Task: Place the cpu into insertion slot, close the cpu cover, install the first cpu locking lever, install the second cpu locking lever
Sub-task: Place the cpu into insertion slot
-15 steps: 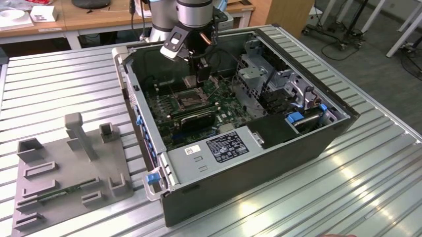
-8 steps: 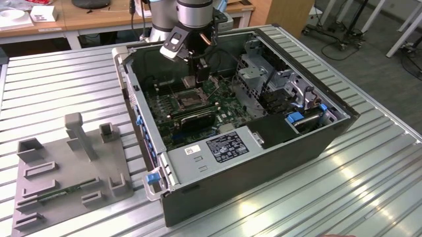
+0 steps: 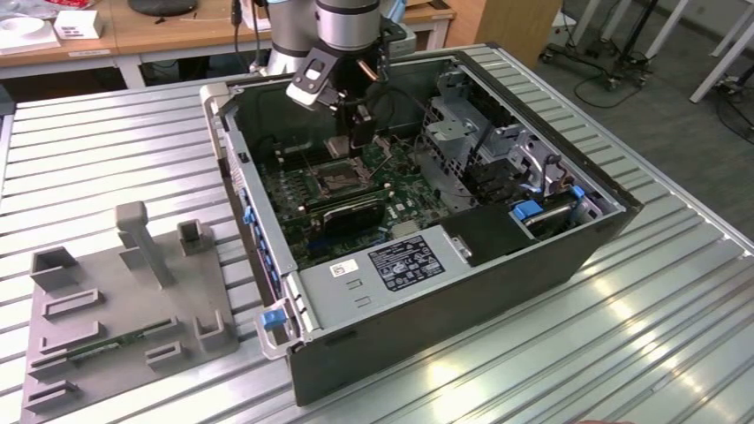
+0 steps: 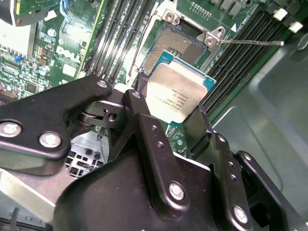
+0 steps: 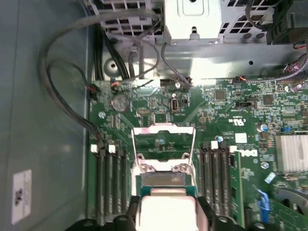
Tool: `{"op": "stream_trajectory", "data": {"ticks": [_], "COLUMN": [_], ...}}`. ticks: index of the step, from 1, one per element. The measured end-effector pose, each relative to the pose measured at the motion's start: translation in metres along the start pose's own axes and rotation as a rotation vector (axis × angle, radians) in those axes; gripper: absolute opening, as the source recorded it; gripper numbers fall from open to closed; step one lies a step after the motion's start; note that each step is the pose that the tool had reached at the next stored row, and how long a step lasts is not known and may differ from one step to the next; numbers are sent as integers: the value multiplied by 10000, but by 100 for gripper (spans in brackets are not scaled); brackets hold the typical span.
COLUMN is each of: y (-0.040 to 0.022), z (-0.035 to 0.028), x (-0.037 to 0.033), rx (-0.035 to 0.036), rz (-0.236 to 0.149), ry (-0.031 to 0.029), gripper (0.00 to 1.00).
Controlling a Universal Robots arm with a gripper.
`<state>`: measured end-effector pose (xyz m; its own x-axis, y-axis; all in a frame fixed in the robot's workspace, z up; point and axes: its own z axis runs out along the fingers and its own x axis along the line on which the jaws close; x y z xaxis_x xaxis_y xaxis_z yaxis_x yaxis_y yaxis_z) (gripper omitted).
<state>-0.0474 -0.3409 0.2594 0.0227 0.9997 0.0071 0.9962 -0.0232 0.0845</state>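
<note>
- Black gripper [image 4: 171, 108] links sat closest to the lens in the second wrist view. The jaws were clenched on two opposite edges of the cpu [image 4: 179, 89], whose pale metal top faced the camera.
- Held clear of the board, the chip hung above the insertion slot [image 4: 174, 44] and was not seated in it. The slot's bare contact field lay just past the chip's far edge, onward from the jaws along their reach.
- Chip edges ran roughly parallel to the slot's edges in both wrist views. I judged that little twist separated them, and that the offset was mostly downward and a touch forward.
- Seen in the first wrist view, the cpu [image 5: 166, 211] overlapped the near edge of the insertion slot [image 5: 162, 179]. Beyond it the cpu cover [image 5: 163, 130] stood swung open, with the board showing through its window, so it was out of the chip's path.
- One thin locking lever [image 4: 250, 42] stuck out sideways from a corner of the slot and looked unlatched.
- Memory slots [image 5: 111, 185] flanked the socket on both sides.
- Farther out, the exterior view showed the arm [image 3: 348, 26] reaching down into the open computer case [image 3: 471, 291], which lay on the ribbed metal counter [image 3: 106, 150]. A grey fixture tray [image 3: 130, 309] sat well apart at the exterior view's left.
</note>
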Motion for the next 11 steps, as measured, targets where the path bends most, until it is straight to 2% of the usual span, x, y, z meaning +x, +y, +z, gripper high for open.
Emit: {"op": "stream_trajectory", "data": {"ticks": [4, 7, 11], "y": [-2, -5, -5], "z": [25, 55, 61], "x": [0, 0, 0], "rx": [3, 5, 6], "rz": [-363, -420, -423], "ry": [31, 37, 36], "gripper": [54, 54, 54]}}
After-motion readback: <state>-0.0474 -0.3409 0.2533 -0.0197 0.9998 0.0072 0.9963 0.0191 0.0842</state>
